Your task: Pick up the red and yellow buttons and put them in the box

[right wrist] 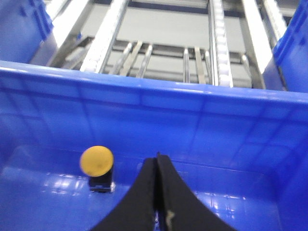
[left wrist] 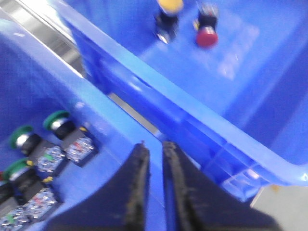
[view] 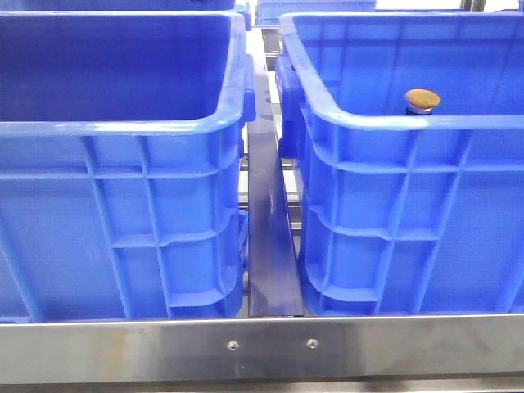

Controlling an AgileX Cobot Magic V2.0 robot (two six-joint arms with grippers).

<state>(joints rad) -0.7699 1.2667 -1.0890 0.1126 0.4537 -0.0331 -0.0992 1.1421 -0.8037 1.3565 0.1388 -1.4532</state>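
From the front I see two blue crates side by side, with neither arm in view; the yellow button [view: 422,100] shows just above the near rim of the right-hand box [view: 409,123], and I cannot see the red one from here because the crate walls hide the floors. On my left wrist camera the left gripper [left wrist: 154,149] hangs over the wall between the crates, its jaws slightly apart and holding nothing. Beyond that wall the red button [left wrist: 206,36] lies close beside the yellow one, which is cut off at the picture's edge. On the other side sit three green buttons [left wrist: 57,119]. On my right wrist camera the right gripper [right wrist: 157,161] has its jaws pressed together and empty, above the box near the yellow button. I judge both buttons are already in the box, so the next move is lifting both arms clear without clipping the rim.
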